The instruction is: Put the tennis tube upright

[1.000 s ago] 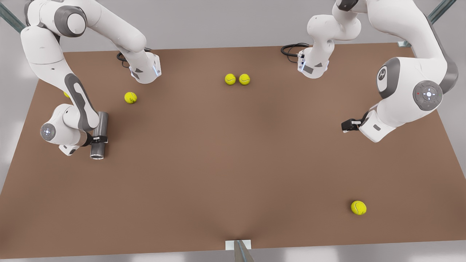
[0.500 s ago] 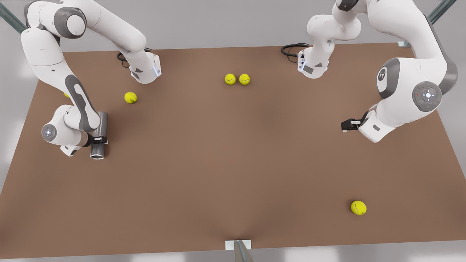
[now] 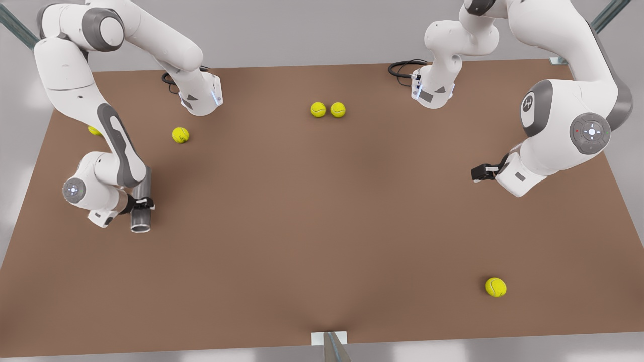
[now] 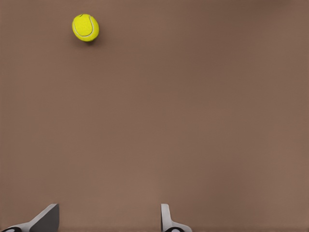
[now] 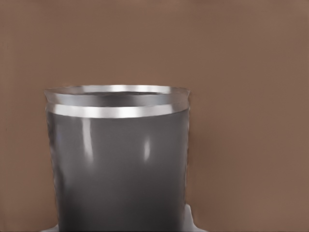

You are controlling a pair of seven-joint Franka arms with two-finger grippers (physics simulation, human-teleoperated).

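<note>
Right gripper clamped across the tennis tube, near the table's edge on the front view's left. Tube tilted, open rim toward the camera, far end hidden behind the forearm; whether it touches the table, hard to tell. In the right wrist view, tennis tube cut off below. Left gripper waiting, fingers apart, holding nothing, on the front view's right. Wide bare table between; single tennis ball near the front edge.

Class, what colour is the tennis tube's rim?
Bright silver, lighter than the dull-grey tennis tube; the right wrist view shows it best.
</note>
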